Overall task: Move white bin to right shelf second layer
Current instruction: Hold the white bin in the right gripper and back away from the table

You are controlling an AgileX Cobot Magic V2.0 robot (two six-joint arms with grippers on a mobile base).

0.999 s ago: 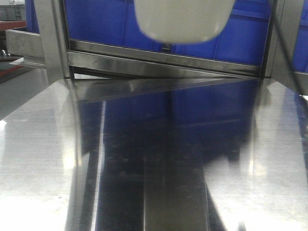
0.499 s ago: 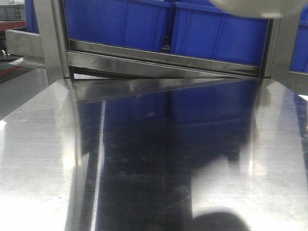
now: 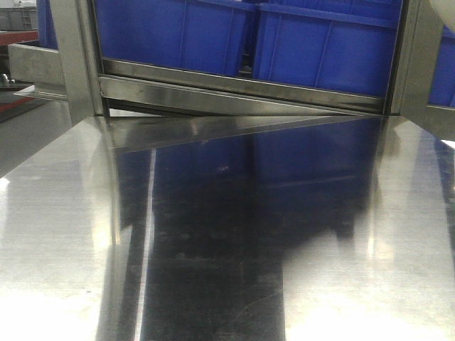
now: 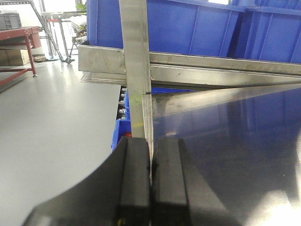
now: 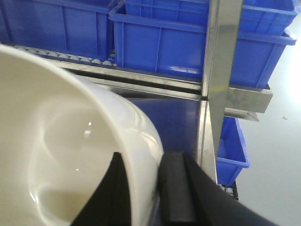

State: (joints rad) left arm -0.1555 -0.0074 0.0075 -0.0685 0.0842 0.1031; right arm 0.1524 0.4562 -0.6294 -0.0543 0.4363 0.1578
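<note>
The white bin (image 5: 61, 141) fills the left of the right wrist view, smooth cream plastic with its rim toward the camera. My right gripper (image 5: 148, 188) is shut on its wall, one finger inside and one finger (image 5: 176, 188) outside. It hangs above the steel tabletop (image 3: 64, 234). Behind it runs a steel rack level with white rollers (image 5: 61, 55) and a flat front lip, carrying blue crates (image 5: 188, 47); I cannot tell whether this is the right shelf second layer. My left gripper (image 4: 150, 160) is shut on nothing, low over the tabletop's left edge.
An upright steel post (image 5: 221, 52) stands just right of the bin, with a lower blue crate (image 5: 233, 150) beyond it. Another post (image 4: 136, 66) rises ahead of my left gripper. Blue crates (image 3: 213, 35) line the rack behind the tabletop.
The white bin rose and slid right across the top of the front view, until only a sliver shows at its top right corner. Its shadow on the tabletop has gone.
</note>
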